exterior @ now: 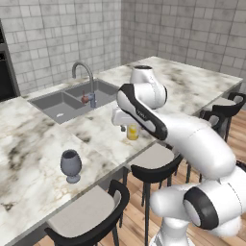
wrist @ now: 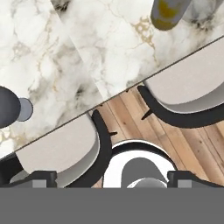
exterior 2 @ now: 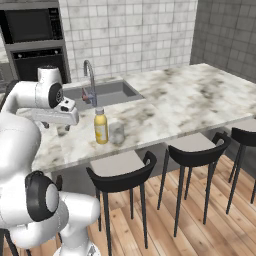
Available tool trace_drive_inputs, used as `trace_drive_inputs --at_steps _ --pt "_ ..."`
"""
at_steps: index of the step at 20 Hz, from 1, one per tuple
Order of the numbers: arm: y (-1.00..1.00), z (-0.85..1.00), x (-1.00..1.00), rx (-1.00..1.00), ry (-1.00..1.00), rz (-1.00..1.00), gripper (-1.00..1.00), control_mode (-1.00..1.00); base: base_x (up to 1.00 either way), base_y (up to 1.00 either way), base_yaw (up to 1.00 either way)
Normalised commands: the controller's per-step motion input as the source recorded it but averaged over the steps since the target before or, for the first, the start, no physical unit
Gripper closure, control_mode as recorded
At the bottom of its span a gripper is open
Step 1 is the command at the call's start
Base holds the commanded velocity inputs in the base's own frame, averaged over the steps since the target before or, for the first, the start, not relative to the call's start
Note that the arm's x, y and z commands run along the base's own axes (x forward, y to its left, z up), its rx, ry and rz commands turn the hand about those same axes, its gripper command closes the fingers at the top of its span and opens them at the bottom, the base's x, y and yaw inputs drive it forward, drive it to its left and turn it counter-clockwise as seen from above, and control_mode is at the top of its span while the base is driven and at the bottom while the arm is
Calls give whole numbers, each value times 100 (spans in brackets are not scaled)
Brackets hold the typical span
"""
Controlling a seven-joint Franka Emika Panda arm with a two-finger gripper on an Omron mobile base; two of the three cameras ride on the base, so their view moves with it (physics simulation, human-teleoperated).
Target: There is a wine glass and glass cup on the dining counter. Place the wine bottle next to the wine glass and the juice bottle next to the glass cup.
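The juice bottle [exterior 2: 101, 126] stands upright on the dining counter [exterior 2: 190, 95], with the glass cup [exterior 2: 116, 133] close beside it on its right. In the left base view the juice bottle [exterior: 132, 132] is partly hidden by my arm. The wine glass [exterior: 71, 165] stands alone near the counter's front edge, well to the left. My gripper [wrist: 112, 178] is open and holds nothing. It hangs above the counter's front edge, between the wine glass [wrist: 8, 107] and the juice bottle [wrist: 169, 11]. The wine bottle is out of view.
A grey sink [exterior: 72, 98] with a faucet [exterior: 85, 72] lies behind the bottle. Black stools [exterior: 153, 166] [exterior 2: 125, 172] line the counter's front edge, two of them right below my hand [wrist: 61, 148]. A wall oven [exterior 2: 35, 40] is at the back left.
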Motion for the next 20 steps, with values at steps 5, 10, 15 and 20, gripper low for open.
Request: trace_drive_inputs --at_steps 5,10,15,20 --pt "0 2 -52 7 -6 11 -100 -100 0 0 0" --pt "3 0 -25 0 0 7 -100 -100 0 0 0" --pt "0 0 0 0 0 0 -100 -100 0 0 0" --pt "1 0 -3 0 0 0 -100 100 -17 2 0"
